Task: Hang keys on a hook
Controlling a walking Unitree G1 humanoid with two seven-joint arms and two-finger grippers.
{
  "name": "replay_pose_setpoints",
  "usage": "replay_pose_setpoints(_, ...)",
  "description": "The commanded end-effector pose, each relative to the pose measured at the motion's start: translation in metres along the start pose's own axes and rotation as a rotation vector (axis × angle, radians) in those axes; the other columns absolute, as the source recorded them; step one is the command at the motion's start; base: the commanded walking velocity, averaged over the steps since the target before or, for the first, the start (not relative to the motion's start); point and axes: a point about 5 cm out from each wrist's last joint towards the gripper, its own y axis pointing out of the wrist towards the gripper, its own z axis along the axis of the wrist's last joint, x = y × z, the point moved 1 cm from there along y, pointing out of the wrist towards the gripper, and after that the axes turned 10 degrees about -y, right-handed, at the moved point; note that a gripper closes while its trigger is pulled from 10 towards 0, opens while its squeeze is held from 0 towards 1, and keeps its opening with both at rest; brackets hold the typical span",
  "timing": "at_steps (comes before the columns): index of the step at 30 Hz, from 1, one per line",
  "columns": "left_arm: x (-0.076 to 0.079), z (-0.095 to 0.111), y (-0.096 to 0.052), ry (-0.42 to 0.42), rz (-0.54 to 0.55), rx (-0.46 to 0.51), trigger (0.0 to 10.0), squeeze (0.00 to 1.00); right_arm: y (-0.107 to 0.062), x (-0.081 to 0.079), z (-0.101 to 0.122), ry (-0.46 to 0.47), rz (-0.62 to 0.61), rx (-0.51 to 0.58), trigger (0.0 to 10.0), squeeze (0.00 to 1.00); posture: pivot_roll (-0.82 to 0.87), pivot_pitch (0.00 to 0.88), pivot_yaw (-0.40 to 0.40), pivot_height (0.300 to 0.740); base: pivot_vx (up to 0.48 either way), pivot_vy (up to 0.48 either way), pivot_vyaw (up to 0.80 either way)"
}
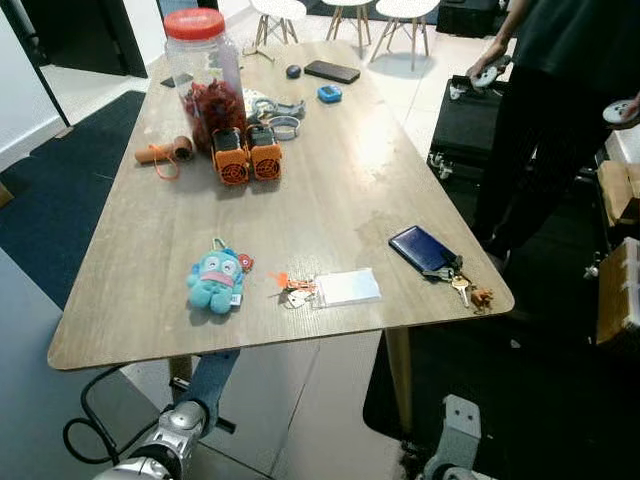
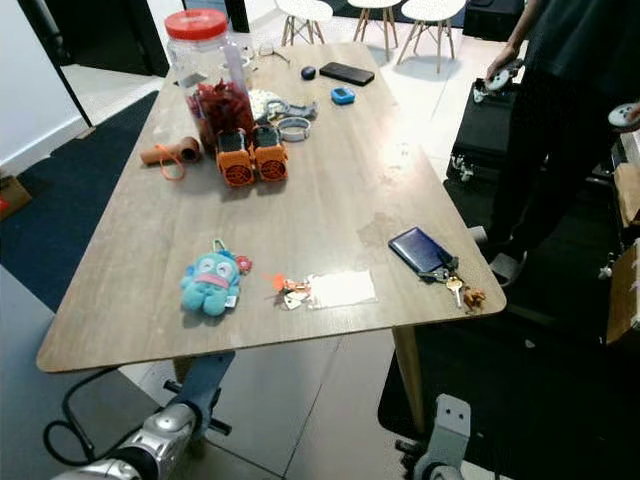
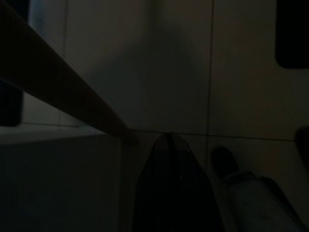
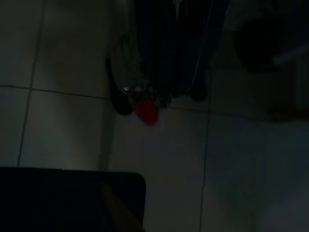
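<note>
**Keys hung in right gripper as robot stood with both arms down**

Head views: two sets of keys sat on the wood table (image 1: pixel 330 190). One bunch (image 1: pixel 296 290), w/ an orange tag, lay near the front edge, just beside a white card (image 1: pixel 347 287); a second bunch (image 1: pixel 462 287) lay at the right corner, touching a dark blue wallet (image 1: pixel 423 248). No hook could be made out, so the robot, already holding keys, likely had to go find it. A blue plush toy (image 1: pixel 215 281) lay close to the left of the first bunch. Farther back stood a red-lidded jar (image 1: pixel 205 70), two orange gadgets (image 1: pixel 248 155) and a phone (image 1: pixel 332 71). A person (image 1: pixel 560 110) stood at the right side, near the second bunch, possibly in the way.

Left wrist view: very dark. The left gripper (image 3: pixel 170 159) was moving below the table edge, over floor tiles, fingers pressed together.

Right wrist view: very dark too. The right gripper (image 4: pixel 176 53) hung over the tiles, holding keys with a red tag.
</note>
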Motion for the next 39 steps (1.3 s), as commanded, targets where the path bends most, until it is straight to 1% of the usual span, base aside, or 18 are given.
replay_pose_setpoints(1,-0.005,-0.012,-0.003,-0.018,0.025,-0.029,10.0,0.00,0.000,-0.002,-0.004,-0.031,0.021,-0.026,10.0,0.00,0.11,0.057,-0.027,0.740,0.000,0.000,0.00)
replay_pose_setpoints(2,-0.006,-0.014,-0.004,-0.025,0.031,-0.031,10.0,0.00,0.000,-0.002,-0.004,-0.038,0.023,-0.028,10.0,0.00,0.12,0.066,-0.047,0.740,0.000,0.000,0.00)
replay_pose_setpoints(5,-0.010,-0.023,-0.007,-0.046,0.049,-0.031,10.0,0.00,0.000,-0.004,-0.004,-0.069,0.036,-0.031,10.0,0.00,0.14,0.076,-0.065,0.740,0.000,0.000,0.00)
replay_pose_setpoints(11,-0.011,-0.036,-0.013,-0.075,0.054,-0.027,10.0,0.00,0.000,-0.003,-0.004,-0.081,0.039,-0.033,10.0,0.00,0.14,0.086,-0.069,0.740,0.000,0.000,0.00)
replay_pose_setpoints(14,-0.010,-0.038,-0.014,-0.083,0.046,-0.019,10.0,0.00,0.000,-0.004,-0.005,-0.095,0.045,-0.033,10.0,0.00,0.13,0.092,-0.062,0.740,0.000,0.000,0.00)
replay_pose_setpoints(20,-0.004,-0.037,-0.014,-0.087,0.015,0.009,10.0,0.00,-0.002,-0.011,-0.011,-0.135,0.087,-0.044,10.0,0.00,0.11,0.099,-0.055,0.740,0.000,0.000,0.00)
replay_pose_setpoints(22,-0.003,-0.036,-0.014,-0.090,0.014,0.014,10.0,0.00,-0.002,-0.011,-0.012,-0.153,0.088,-0.042,10.0,0.00,0.10,0.102,-0.056,0.740,0.000,0.000,0.43)
replay_pose_setpoints(24,-0.001,-0.034,-0.013,-0.092,0.012,0.019,10.0,0.00,-0.002,-0.011,-0.011,-0.193,0.082,-0.040,10.0,0.00,0.10,0.102,-0.056,0.740,0.000,0.000,0.79)
replay_pose_setpoints(31,-0.001,-0.033,-0.013,-0.092,0.015,0.019,10.0,0.00,-0.002,-0.012,-0.012,-0.198,0.084,-0.043,10.0,0.00,0.09,0.100,-0.050,0.740,0.000,0.000,0.80)
replay_pose_setpoints(39,-0.001,-0.031,-0.012,-0.090,0.021,0.026,10.0,0.00,-0.002,-0.010,-0.011,-0.230,0.088,-0.047,10.0,0.00,0.09,0.083,-0.064,0.740,0.000,0.000,0.80)
